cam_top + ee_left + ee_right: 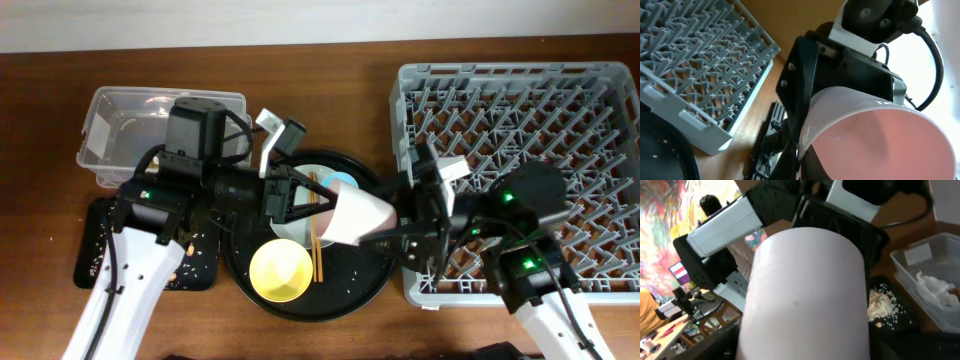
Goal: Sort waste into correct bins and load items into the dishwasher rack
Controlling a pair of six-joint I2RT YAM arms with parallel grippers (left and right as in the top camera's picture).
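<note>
The pink cup [360,212] hangs on its side above the round black tray, between both grippers. My left gripper [318,205] pinches its rim; the left wrist view shows the cup's pink inside [880,135] with my finger [800,150] on the wall. My right gripper [405,228] is closing round the cup's base end, and the cup's side [805,295] fills the right wrist view between my fingers [805,347]. The yellow bowl [280,270], chopsticks [314,240], grey-white plate [290,228] and light-blue cup [340,182] lie on the round tray. The grey rack [560,100] stands at the right.
The round black tray [345,290] is in the middle. The clear tub [120,120] at back left holds a white napkin [935,287]. The shallow black tray [95,250] at front left holds rice and scraps [882,305]. The rack's corner [700,65] shows close to the cup.
</note>
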